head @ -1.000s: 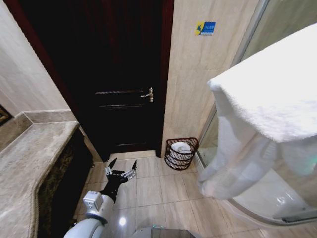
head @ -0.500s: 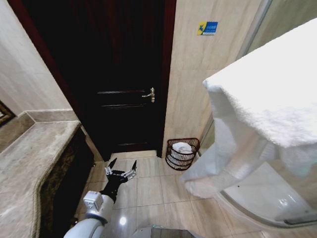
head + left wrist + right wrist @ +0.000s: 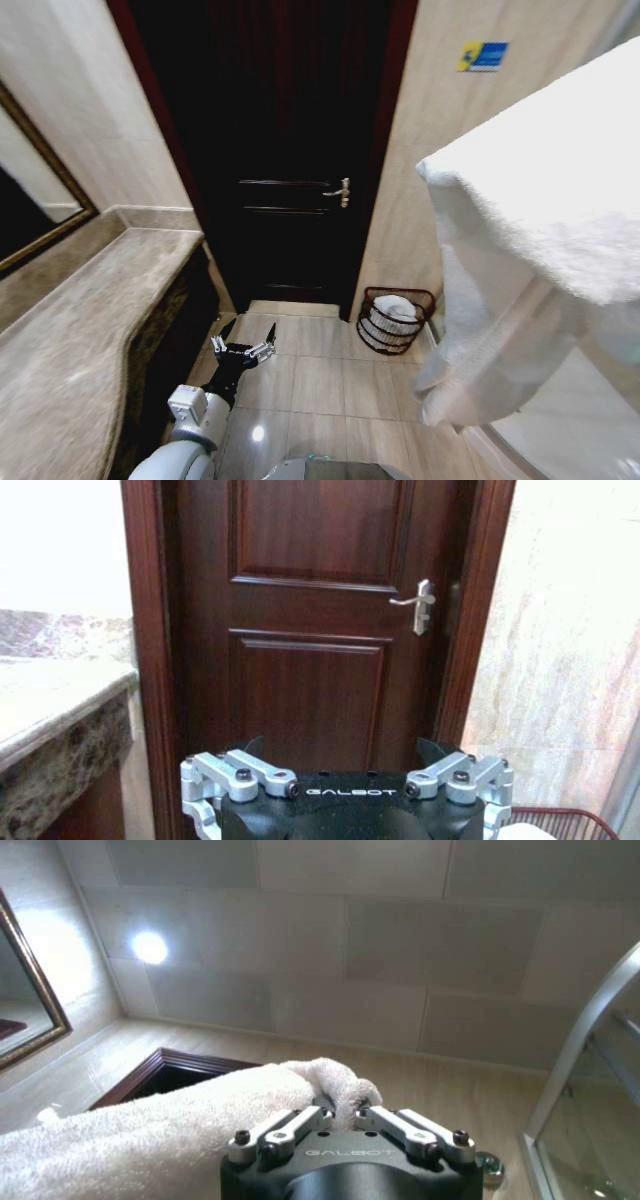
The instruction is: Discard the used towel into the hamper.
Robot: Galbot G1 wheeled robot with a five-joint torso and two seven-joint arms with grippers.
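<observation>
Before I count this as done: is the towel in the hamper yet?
Not yet. The towel hangs high, pinched in the right gripper. The hamper stands on the floor by the door, already holding white cloth.

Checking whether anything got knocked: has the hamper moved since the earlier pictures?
No. The hamper sits at the wall just right of the door, as before; the whole head view slid right, so the camera turned.

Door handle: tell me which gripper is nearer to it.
Left. The left gripper hovers open at about counter height, facing the door handle. The right gripper is raised high, shut on the towel.
</observation>
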